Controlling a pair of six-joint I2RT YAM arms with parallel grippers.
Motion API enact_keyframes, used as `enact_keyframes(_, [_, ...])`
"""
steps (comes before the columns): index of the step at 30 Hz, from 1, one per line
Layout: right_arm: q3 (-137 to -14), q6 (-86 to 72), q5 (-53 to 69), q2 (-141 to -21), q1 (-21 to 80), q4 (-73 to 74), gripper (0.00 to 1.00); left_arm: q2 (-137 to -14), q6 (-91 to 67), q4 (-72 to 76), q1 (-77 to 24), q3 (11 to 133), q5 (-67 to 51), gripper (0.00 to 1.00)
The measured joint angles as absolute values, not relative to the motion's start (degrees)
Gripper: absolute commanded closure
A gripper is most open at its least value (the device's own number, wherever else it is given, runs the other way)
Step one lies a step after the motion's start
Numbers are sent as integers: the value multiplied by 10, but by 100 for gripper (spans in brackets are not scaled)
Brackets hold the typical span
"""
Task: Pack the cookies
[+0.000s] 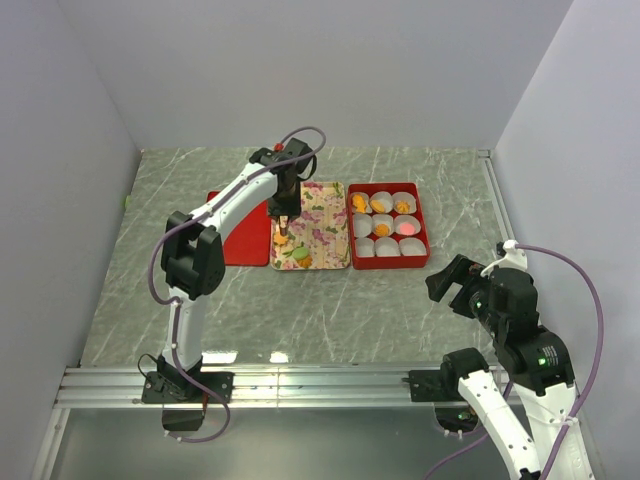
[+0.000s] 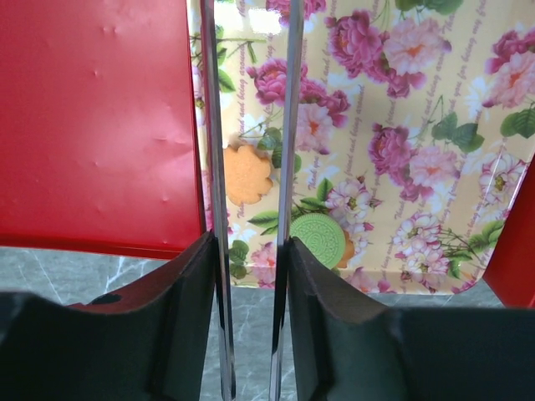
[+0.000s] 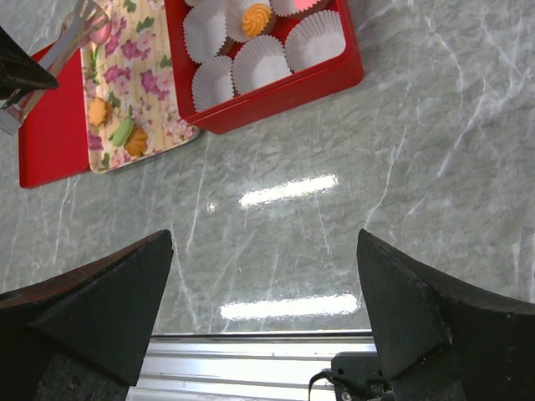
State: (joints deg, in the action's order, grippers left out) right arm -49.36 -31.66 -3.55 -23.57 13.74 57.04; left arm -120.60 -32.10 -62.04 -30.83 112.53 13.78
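My left gripper is shut on metal tongs, held over the near-left part of the floral tray. The tong blades stand on either side of an orange flower-shaped cookie; I cannot tell if they touch it. A green cookie lies just right of it on an orange one. The red box holds white paper cups, several with orange cookies and one with a pink one. My right gripper is open and empty above bare table, near right.
The red lid lies flat to the left of the tray, partly under the left arm. The tray, box and tongs also show at the top of the right wrist view. A metal rail runs along the near edge.
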Motion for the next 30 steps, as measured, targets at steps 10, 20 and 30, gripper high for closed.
enact_keyframes(10, [-494,-317,-35,-236,137,570,3,-1206,-313,-639,-308,1160,128,65])
enact_keyframes(20, [-494,-316,-29,-239,137,570,3,-1175,-303,-638,-337,1195,102,65])
enact_keyframes(30, [-494,-312,-19,-241,137,570,3,-1131,-280,-623,-475,1195,83,66])
